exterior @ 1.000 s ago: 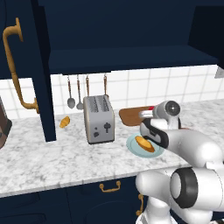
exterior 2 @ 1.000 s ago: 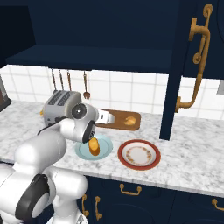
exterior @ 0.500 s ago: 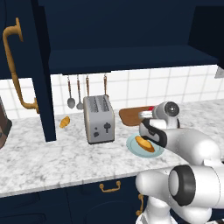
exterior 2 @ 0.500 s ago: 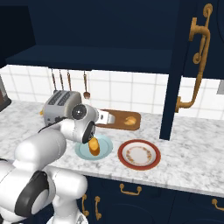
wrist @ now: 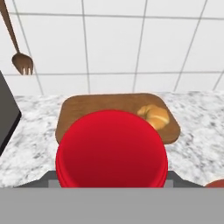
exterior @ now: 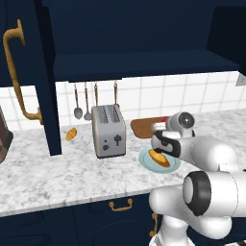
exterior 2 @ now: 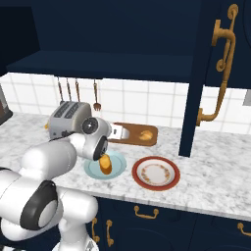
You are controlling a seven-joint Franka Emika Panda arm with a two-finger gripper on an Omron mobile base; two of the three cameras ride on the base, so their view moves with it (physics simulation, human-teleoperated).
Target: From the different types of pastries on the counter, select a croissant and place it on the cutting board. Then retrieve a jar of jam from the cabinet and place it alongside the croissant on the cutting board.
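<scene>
Now closed around a round red-lidded jam jar, pincer just short of the brown wooden cutting board, light tan croissant ahead toward its right end.

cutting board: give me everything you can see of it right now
The cutting board is a flat brown wooden rectangle with rounded corners, lying on the marbled counter near the tiled wall, right of the toaster. The croissant sits on its right part. In the hand view a round red lid hides its near edge.
</scene>
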